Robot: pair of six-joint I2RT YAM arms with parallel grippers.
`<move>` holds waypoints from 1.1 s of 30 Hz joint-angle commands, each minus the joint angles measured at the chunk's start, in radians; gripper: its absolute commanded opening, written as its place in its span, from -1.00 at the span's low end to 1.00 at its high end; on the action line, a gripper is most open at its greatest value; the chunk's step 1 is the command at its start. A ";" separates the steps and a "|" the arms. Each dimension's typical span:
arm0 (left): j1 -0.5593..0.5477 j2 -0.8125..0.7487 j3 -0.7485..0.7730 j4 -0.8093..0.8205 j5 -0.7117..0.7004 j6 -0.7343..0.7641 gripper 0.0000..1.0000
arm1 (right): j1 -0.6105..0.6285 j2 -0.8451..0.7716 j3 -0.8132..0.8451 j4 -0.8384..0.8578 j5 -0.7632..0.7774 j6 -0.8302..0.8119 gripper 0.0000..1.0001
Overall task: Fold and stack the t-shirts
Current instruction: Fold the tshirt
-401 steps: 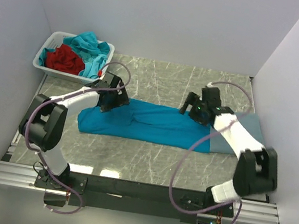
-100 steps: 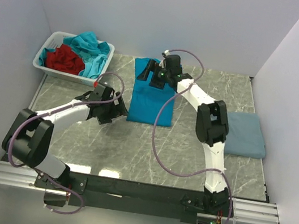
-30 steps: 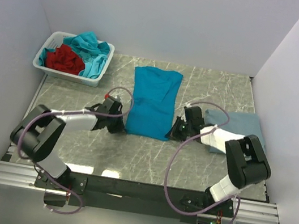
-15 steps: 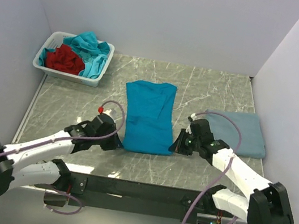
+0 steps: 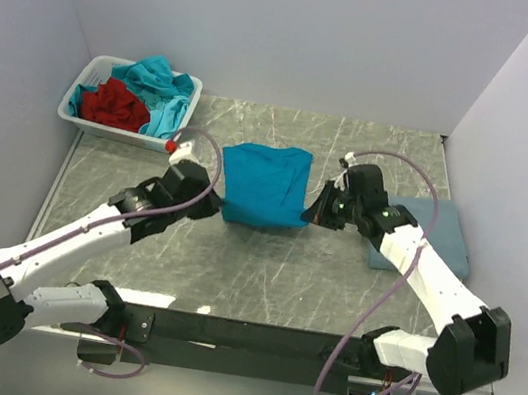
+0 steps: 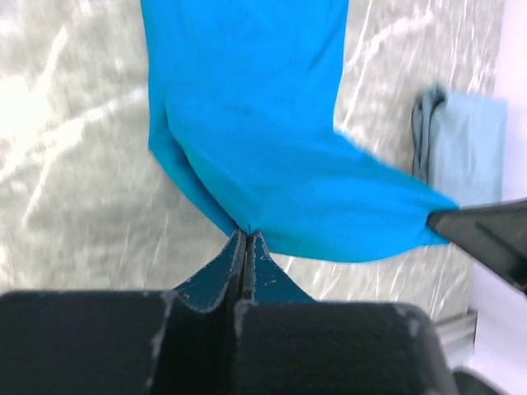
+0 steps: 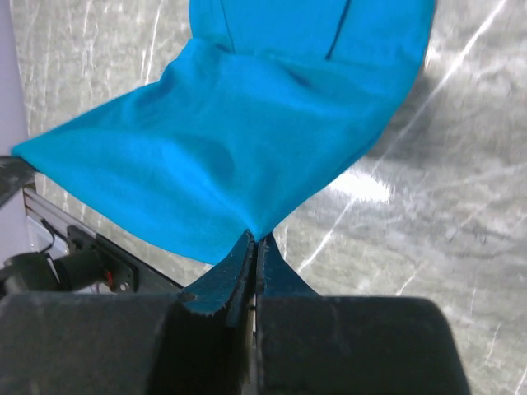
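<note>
The left tool (image 6: 246, 239) and right tool (image 7: 254, 240) are each clenched on a near corner of the teal t-shirt (image 5: 264, 182), which sits on the table (image 5: 262, 268) near the folded slate-blue t-shirt (image 5: 432, 238). I'd carry both corners level and lay the hem squarely.

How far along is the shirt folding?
Done: one slate-blue shirt lies folded at the right. In hand: the left gripper and right gripper pinch corners of the teal shirt, raised mid-fold. Left: the red shirt and turquoise shirts wait in the basket.
</note>
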 commanded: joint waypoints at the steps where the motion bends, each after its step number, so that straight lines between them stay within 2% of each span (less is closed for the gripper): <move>1: 0.059 0.058 0.086 0.029 -0.055 0.055 -0.99 | -0.033 0.056 0.092 -0.028 -0.039 -0.037 -1.00; 9: 0.196 0.233 0.243 0.060 0.016 0.132 -0.99 | -0.112 0.191 0.243 -0.051 -0.138 -0.063 -1.00; 33: 0.369 0.617 0.612 0.073 0.100 0.241 -0.99 | -0.228 0.564 0.589 -0.074 -0.286 -0.059 -1.00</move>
